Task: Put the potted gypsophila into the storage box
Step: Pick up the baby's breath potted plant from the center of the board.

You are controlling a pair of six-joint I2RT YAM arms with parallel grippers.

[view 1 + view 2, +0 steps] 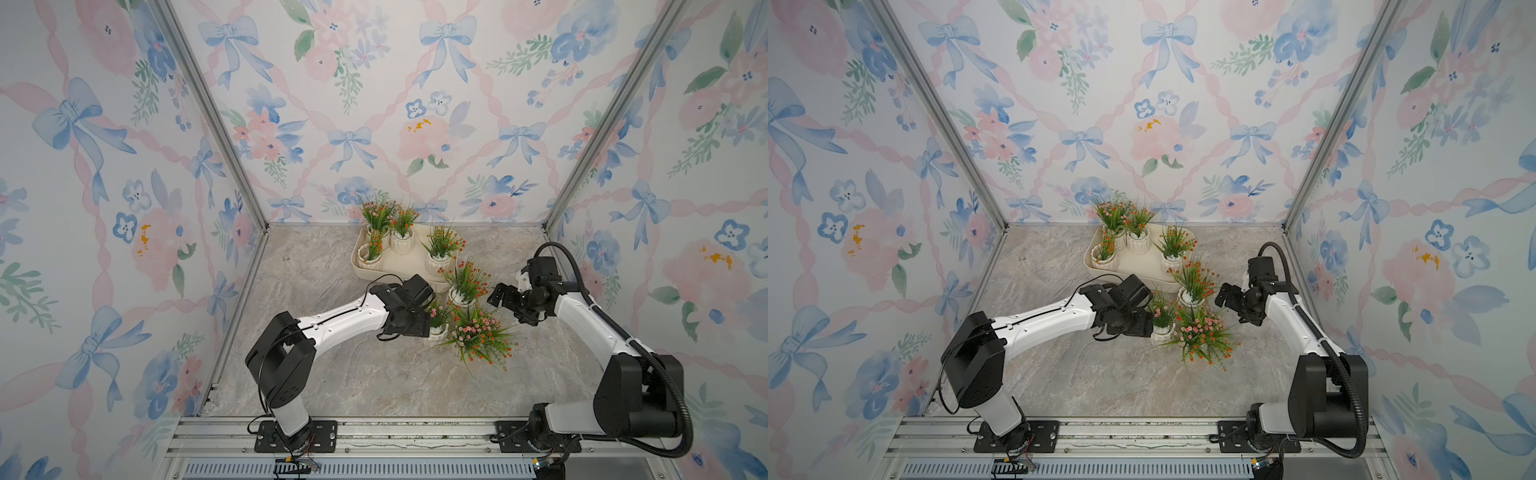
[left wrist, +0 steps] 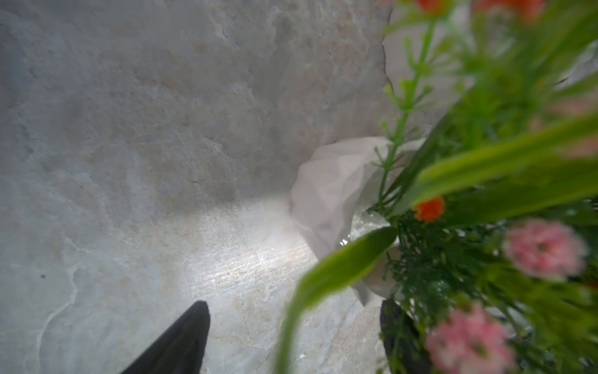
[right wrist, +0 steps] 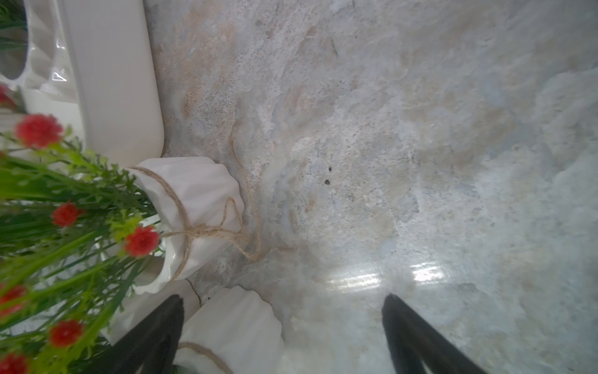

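The marbled grey-beige table [image 1: 332,374] carries a cream box [image 1: 386,276] at the back, near the wall. Three plants stand close together on the bare top in front of it: an orange-flowered pot [image 1: 460,297] just beside the box's near right corner, a pink-flowered pot [image 1: 439,332] nearer the front, and a bushy third plant [image 1: 482,332] (its pot hidden under sprigs) beside that.

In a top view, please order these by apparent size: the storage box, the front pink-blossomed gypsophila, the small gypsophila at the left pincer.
1. storage box
2. front pink-blossomed gypsophila, a close second; it stands nearer the camera, so this gap is unsure
3. small gypsophila at the left pincer, clearly smallest
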